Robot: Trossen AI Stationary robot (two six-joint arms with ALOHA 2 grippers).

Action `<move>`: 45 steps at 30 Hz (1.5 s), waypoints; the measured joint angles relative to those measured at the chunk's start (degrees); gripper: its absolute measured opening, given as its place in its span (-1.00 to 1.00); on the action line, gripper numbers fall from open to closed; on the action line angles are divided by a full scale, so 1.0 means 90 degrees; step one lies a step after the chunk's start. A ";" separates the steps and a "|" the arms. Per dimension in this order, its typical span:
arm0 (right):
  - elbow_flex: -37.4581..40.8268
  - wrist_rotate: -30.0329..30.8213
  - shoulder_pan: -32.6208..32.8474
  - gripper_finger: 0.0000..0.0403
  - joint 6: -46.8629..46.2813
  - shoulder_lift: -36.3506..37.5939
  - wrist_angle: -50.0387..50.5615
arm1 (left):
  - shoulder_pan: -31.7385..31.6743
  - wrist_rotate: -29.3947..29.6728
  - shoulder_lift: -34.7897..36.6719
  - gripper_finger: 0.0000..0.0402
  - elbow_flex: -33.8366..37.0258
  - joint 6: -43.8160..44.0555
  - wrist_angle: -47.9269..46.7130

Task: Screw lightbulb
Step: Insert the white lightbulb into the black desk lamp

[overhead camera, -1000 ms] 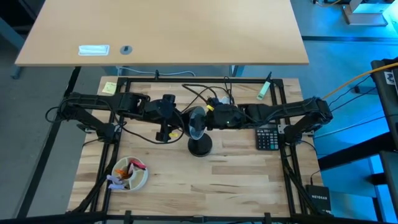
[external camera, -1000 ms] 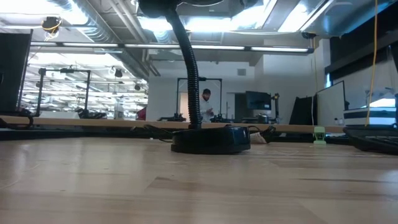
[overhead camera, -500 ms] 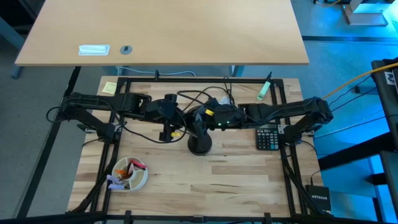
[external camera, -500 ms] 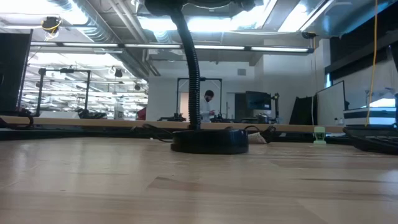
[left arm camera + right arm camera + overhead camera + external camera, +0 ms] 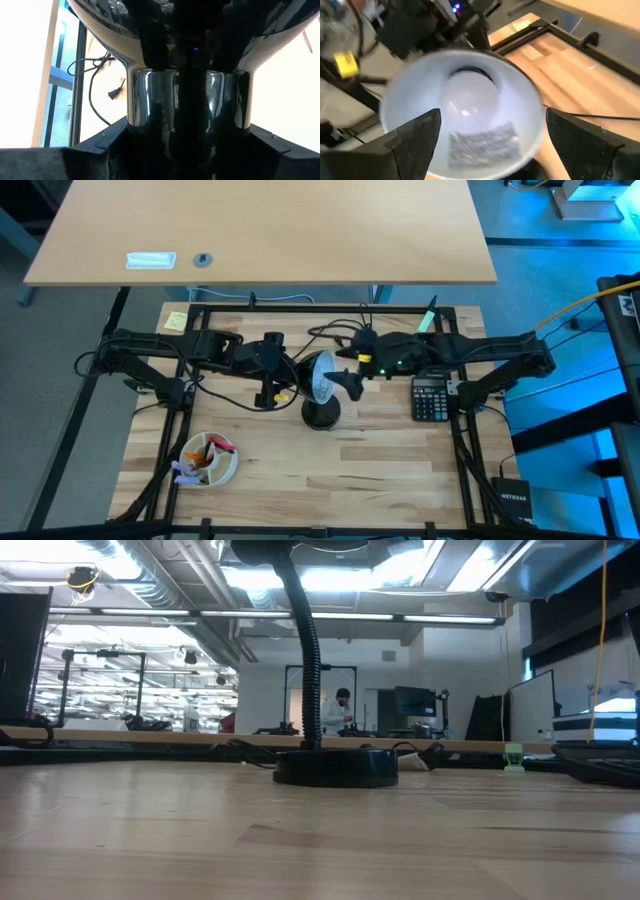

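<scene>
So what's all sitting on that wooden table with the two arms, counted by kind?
Desk lamp, with the lightbulb inside its shade: 1
Calculator: 1
White bowl of small bits: 1
Yellow sticky note: 1
Green marker: 1
Black NETGEAR box: 1
Total: 6

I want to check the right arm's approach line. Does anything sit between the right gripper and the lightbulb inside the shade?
Nothing visible does. In the right wrist view the lightbulb sits in the middle of the lamp shade, and the right gripper, its fingers spread, faces it across open space. The left gripper is behind the shade.
</scene>
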State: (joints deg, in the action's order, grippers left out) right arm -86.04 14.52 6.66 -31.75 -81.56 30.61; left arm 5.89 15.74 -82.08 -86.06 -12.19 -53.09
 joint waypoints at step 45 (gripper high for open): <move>0.2055 0.1171 0.0216 0.78 0.2759 0.0792 0.0139 | -0.0034 0.0162 0.0007 0.24 0.0024 0.0481 0.0136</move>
State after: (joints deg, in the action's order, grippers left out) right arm -67.55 25.06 8.60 -6.92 -74.43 31.86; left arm 5.58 17.19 -82.02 -85.84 -7.86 -51.86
